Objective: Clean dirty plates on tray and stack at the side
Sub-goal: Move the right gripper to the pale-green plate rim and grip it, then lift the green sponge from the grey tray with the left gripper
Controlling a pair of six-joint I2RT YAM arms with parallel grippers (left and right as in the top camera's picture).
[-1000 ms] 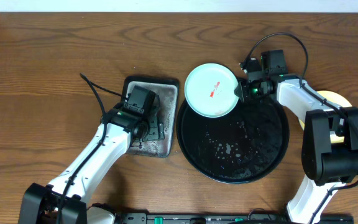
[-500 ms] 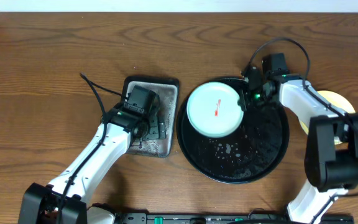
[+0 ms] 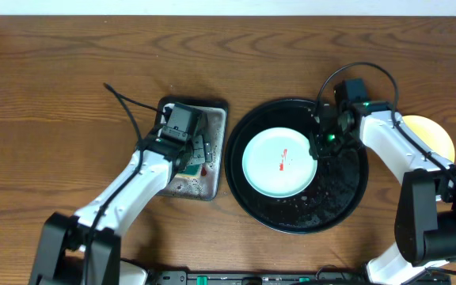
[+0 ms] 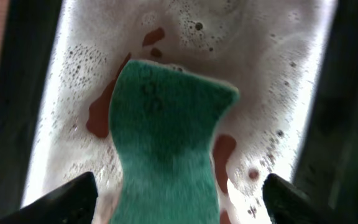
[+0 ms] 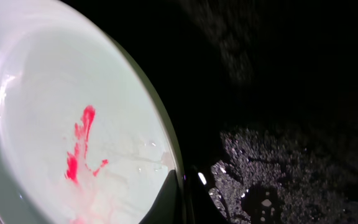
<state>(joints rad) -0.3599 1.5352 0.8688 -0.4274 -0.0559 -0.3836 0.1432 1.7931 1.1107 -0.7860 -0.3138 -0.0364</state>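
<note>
Smeared mint plate (image 3: 279,165) gripped at rim by right fingers (image 5: 169,211) over black tray (image 3: 347,198); left fingers (image 4: 67,199) open, straddling green sponge (image 4: 166,143)

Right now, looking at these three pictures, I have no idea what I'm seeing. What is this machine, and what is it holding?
It is two robot arms at a wooden table. One picture looks down from above; the other two come from small cameras on each wrist. The right fingers pinch the rim of a mint plate smeared with red sauce, inside a round black tray. The left fingers stand open on either side of a green sponge over a soapy grey tray. A yellow plate is partly hidden by the right arm.
</note>
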